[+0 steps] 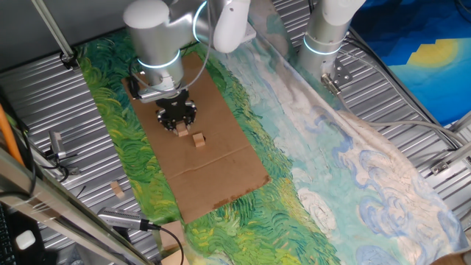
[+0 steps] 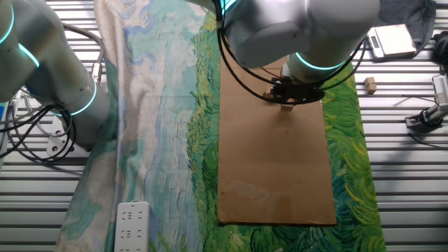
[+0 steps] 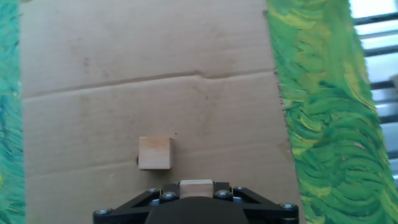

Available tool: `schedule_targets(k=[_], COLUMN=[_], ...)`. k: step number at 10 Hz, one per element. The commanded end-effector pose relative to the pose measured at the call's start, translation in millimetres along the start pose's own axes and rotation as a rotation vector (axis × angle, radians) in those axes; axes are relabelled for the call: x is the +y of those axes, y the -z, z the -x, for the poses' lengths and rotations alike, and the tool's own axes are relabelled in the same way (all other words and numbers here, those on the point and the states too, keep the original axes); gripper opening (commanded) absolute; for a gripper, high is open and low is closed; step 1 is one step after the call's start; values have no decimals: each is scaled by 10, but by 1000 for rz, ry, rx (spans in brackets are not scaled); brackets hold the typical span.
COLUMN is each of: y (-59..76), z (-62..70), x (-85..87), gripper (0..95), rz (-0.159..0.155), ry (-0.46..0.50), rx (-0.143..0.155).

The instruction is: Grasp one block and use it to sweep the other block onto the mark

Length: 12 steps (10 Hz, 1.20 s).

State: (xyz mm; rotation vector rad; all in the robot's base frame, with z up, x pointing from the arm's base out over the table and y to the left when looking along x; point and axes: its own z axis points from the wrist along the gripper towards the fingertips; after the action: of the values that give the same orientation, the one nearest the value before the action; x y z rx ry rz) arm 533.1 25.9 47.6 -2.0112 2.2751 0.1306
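Blocks both on the cardboard sheet [image 1: 202, 158], and first step apparently done: end effector [image 1: 177, 116] clamped on one wooden block [image 3: 196, 188], pale edge peeking out between the black fingers in the hand view. Second, loose block [image 3: 155, 153] sitting just ahead and a touch left of the held one, close but apart. Sweep itself looks hardly begun, or only just. Mark hard to pin down: faint dark speck near the loose block's upper right corner, another at its lower left edge, too small to call. So how much pushing is left, cannot say. Materials now: blocks of light, smooth wood, square-faced, crisp-edged; cardboard flat, matte brown, one crease running across. Underneath, painted cloth [image 1: 294, 169] in swirling greens and blues, softly rumpled. Beyond that, ribbed metal counter [image 1: 44, 103], with a stray third block [image 1: 116, 189] lying well aside.
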Motion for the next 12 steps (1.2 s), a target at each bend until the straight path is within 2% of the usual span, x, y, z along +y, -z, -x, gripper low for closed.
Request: schedule_targets(k=[1, 5, 8, 10, 11, 12], y=[-83, -48, -28, -64, -112, -128], z=[-171, -457, -591, -636, -648, -651], x=[-18, 55, 94, 98, 87, 84], gripper=[0, 0, 0, 0, 0, 570], rz=[-5, -8, -9, -9, -8, -8], ry=[48, 88, 102, 108, 127, 133], rx=[-1, 13, 14, 10, -2, -8])
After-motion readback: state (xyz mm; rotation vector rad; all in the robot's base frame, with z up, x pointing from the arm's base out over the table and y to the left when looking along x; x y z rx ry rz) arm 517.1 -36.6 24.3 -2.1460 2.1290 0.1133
